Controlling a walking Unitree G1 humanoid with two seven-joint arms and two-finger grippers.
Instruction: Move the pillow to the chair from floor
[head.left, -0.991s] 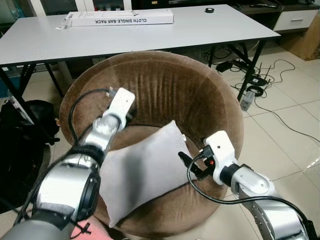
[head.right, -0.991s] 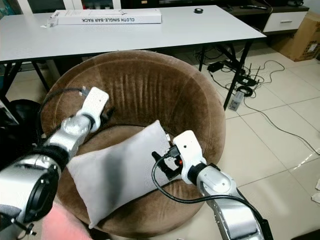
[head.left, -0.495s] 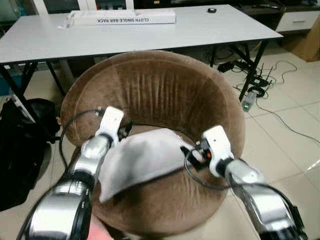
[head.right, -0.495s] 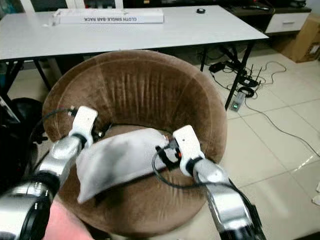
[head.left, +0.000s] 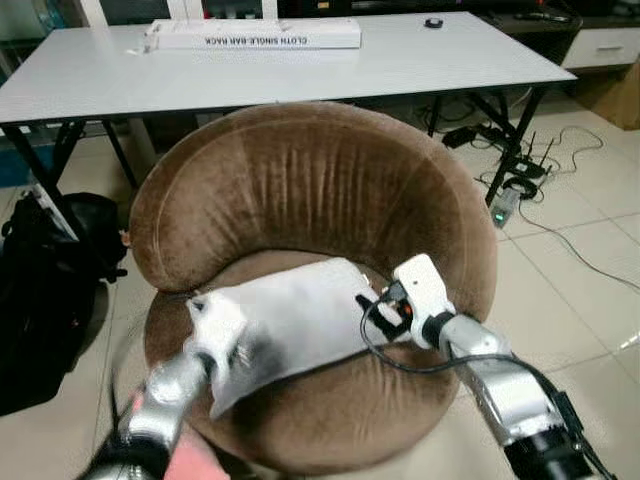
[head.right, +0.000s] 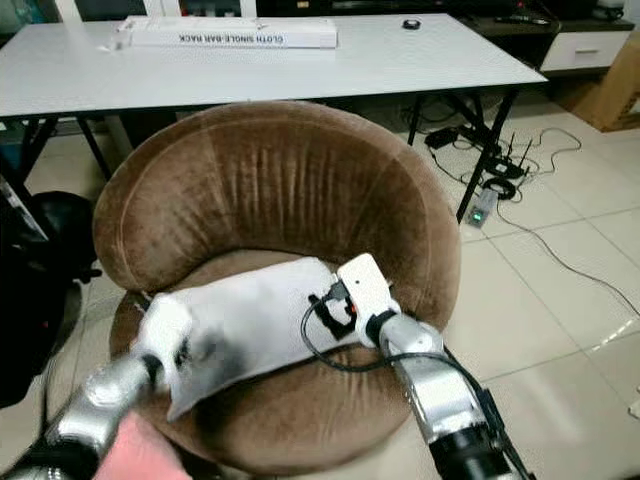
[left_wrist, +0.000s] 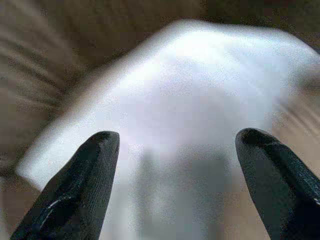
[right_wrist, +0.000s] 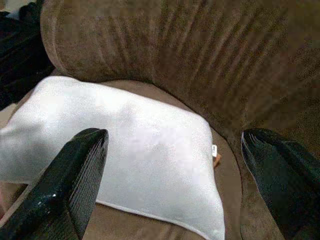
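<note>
Both grippers are spread wide and hold nothing: the right gripper (head.right: 335, 312) sits just beside the pillow's (head.right: 250, 325) end, the left gripper (left_wrist: 177, 187) blurs at the other. The pillow lies flat on the chair (head.right: 270, 180) seat, so the job looks done apart from clearing the arms.

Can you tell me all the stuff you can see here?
pillow: one, white, lying on the chair's seat
chair: one, brown, round, in front of the table
table: one, white top, black legs, behind the chair
box: one, long, white, on the table's far side
small round thing: one, black, on the table, too small to tell
bag: one, black, on the floor left of the chair
cables: several, black, on the floor at the right
left pincer: one, black fingers, open, at the pillow's left end, blurred
right pincer: one, black fingers, open, at the pillow's right end
</note>
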